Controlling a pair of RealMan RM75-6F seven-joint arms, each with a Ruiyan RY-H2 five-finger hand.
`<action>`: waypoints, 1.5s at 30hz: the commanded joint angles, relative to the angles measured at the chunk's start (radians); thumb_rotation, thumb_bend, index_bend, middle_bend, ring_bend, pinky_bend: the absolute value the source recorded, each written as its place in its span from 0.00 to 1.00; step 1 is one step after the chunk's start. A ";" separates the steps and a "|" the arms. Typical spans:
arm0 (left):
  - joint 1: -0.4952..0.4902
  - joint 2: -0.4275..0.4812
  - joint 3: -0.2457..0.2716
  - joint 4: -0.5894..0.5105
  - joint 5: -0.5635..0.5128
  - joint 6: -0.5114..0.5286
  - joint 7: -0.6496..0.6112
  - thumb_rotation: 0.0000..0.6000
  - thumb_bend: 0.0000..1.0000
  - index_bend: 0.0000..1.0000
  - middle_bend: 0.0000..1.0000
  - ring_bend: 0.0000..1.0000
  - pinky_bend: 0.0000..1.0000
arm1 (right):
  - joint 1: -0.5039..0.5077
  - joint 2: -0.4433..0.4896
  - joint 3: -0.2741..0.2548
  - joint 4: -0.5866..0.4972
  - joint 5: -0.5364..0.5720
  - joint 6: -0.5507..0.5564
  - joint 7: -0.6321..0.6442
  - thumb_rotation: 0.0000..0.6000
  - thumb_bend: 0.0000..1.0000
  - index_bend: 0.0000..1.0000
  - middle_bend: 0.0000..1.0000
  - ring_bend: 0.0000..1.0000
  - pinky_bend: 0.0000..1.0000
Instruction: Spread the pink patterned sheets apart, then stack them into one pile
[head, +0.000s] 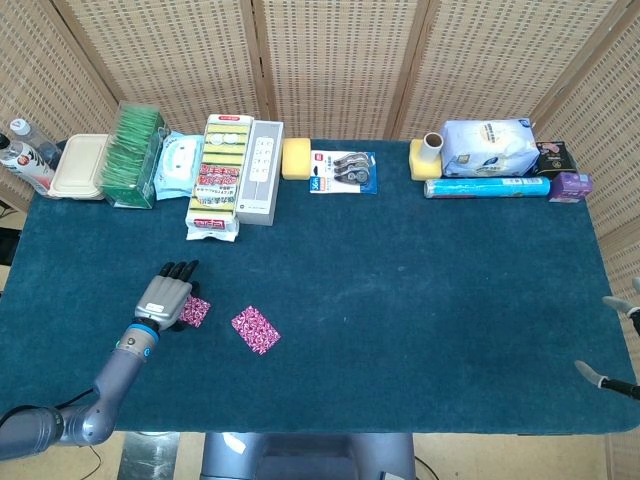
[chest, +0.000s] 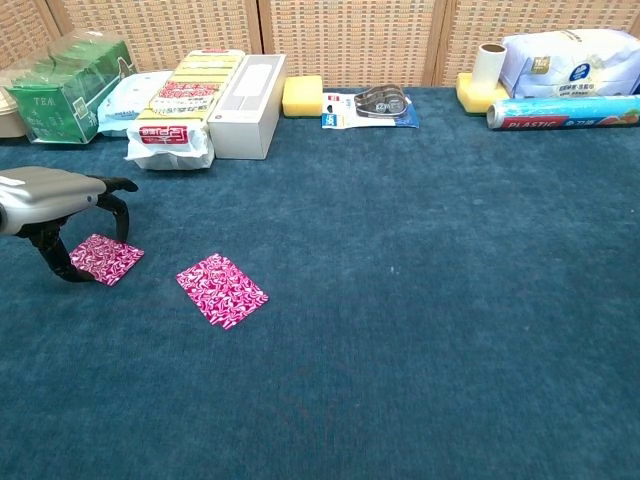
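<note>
Pink patterned sheets lie on the dark teal cloth of the table (head: 420, 300), at its near left: one sheet (chest: 105, 258) partly under the left hand (chest: 55, 205), and a second sheet (chest: 222, 290) just to its right, apart from it with bare cloth between them. In the head view the same pair shows as a small left sheet (head: 196, 311) half covered by the left hand (head: 166, 300) and the right sheet (head: 255, 330) lying free.

The left hand arches low over the left sheet, fingers curved down, their tips at or just above the sheet's far edge and the thumb at its near left edge; whether they press it or have pinched it I cannot tell. Nothing is lifted. The right hand (head: 618, 345) shows only as a few fingertips at the far right edge, well apart from the sheets; its state cannot be read.

With the sheets already lying apart, the spreading looks done and the stacking appears to be starting. The next move calls for getting a thin flat sheet off soft cloth: catching an edge or dragging it, then carrying it right and laying it squarely on the other sheet.
</note>
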 joint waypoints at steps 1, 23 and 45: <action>0.002 0.007 -0.001 -0.007 0.005 -0.001 -0.004 1.00 0.21 0.38 0.00 0.00 0.05 | 0.000 0.001 0.001 -0.001 0.001 0.000 0.000 1.00 0.01 0.21 0.00 0.00 0.00; -0.104 -0.041 -0.017 -0.184 0.040 0.033 0.207 1.00 0.21 0.38 0.00 0.00 0.05 | -0.002 0.004 0.001 0.004 -0.002 0.002 0.015 1.00 0.01 0.21 0.00 0.00 0.00; -0.145 -0.152 0.008 -0.156 0.053 0.072 0.322 1.00 0.21 0.38 0.00 0.00 0.05 | -0.004 0.006 0.000 0.011 -0.004 0.004 0.031 1.00 0.01 0.21 0.00 0.00 0.00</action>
